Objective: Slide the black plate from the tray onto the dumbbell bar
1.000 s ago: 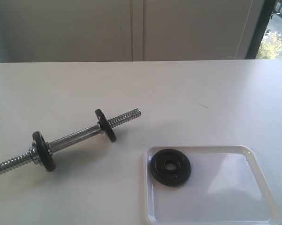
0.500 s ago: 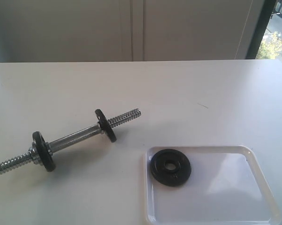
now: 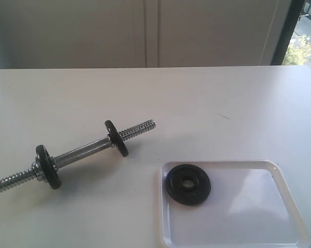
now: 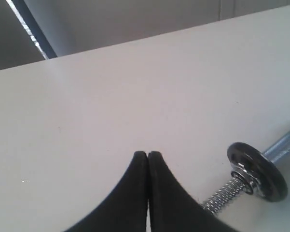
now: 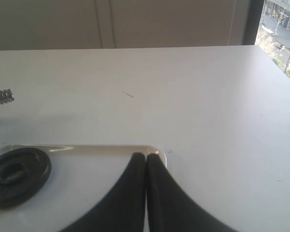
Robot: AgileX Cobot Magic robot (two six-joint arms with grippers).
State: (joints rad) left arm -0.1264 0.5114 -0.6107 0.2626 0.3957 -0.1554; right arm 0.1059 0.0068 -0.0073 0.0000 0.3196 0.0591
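The black plate (image 3: 188, 184) lies in the tray (image 3: 248, 206), the dumbbell bar (image 3: 85, 150) beside it. The left claw (image 4: 147, 154) and right claw (image 5: 145, 157) are pressed together.

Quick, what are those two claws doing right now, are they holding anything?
Left gripper: closed, holding nothing.
Right gripper: closed, holding nothing.

A white table (image 3: 207, 98) stands before a pale panelled wall (image 3: 145, 31), with a daylit window (image 3: 305, 36) beside it.

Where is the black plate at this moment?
In the exterior view, the black plate lies flat in the left end of the tray, right of centre near the bottom edge, apart from the dumbbell bar lying to its left.
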